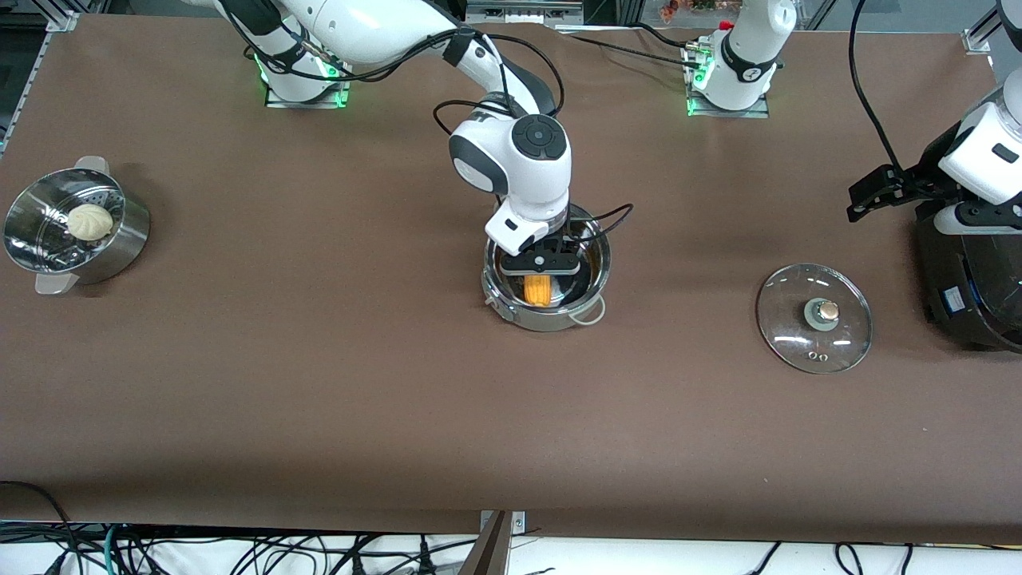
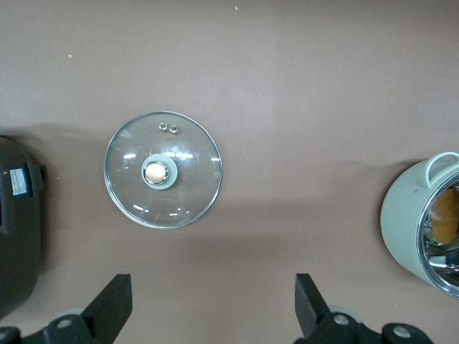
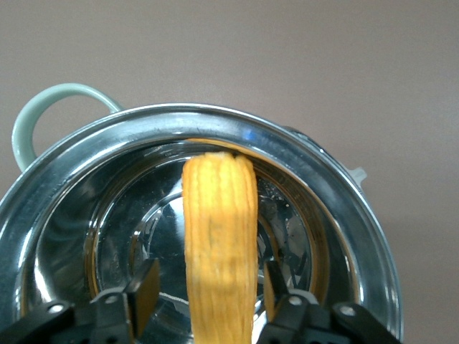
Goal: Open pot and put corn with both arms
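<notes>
Right gripper (image 1: 545,262): low over the open pot (image 1: 592,297), fingers apart on either side of the corn (image 1: 537,290), not clamping | corn: in the pot | lid (image 1: 814,318): flat on the table toward the left arm's end, well apart from the pot | left gripper (image 2: 209,304): high above the lid, fingers spread wide, waiting.

1. Steamer bowl (image 1: 76,231): perforated steel, flat tab handles, at the right arm's end of the table (image 1: 319,399).
2. Bun (image 1: 89,221): pale, round, inside the steamer bowl.
3. Cooker (image 1: 970,279): black, rounded, at the left arm's end.
</notes>
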You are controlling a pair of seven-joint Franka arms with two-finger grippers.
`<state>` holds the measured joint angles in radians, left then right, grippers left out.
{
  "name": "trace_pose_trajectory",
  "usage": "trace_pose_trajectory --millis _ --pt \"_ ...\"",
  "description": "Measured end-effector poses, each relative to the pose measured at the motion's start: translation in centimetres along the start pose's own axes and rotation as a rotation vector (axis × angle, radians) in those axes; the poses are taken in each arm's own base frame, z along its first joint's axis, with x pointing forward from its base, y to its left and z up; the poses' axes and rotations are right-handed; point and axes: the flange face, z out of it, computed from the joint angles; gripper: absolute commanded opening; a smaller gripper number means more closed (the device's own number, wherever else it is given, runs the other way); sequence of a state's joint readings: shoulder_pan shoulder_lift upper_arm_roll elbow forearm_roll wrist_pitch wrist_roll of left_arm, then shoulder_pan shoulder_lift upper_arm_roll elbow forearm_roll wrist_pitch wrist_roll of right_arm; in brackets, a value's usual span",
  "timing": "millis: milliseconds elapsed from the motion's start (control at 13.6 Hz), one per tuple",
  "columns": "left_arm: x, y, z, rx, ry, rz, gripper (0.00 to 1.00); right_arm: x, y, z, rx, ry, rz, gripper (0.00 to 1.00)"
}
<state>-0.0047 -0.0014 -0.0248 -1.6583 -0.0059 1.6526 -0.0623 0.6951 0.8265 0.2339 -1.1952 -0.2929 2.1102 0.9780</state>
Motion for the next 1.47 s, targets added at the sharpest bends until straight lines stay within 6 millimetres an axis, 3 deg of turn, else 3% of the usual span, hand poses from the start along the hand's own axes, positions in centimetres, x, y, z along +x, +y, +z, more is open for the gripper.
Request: trace_pose_trajectory --millis 294,515,810,1104,1251,1472 --pt "0.0 -0.3 0.0 0.001 -0.002 -0.007 1.00 0.0 0.0 0.0 0.001 0.001 0.001 0.98" --pt "0.0 -0.4 0.0 0.001 -0.003 -0.009 1.00 0.8 0.3 -0.7 0.005 0.009 0.012 0.99" --pt "0.1 -0.6 0.1 0.001 -0.004 -0.013 1.00 2.0 1.5 -3.6 -0.040 0.010 0.018 0.99" --pt "0.1 -0.6 0.1 0.001 -0.005 -0.013 1.00 5.3 6.9 -9.6 -0.159 0.006 -0.073 0.99" --pt "0.1 -0.6 0.1 0.001 -0.004 -0.013 1.00 7.8 10.8 -12.3 -0.174 -0.006 -0.060 0.99" --pt "0.1 -0.7 0.1 0.001 -0.004 -0.013 1.00 11.4 17.7 -14.9 -0.185 -0.067 -0.061 0.99"
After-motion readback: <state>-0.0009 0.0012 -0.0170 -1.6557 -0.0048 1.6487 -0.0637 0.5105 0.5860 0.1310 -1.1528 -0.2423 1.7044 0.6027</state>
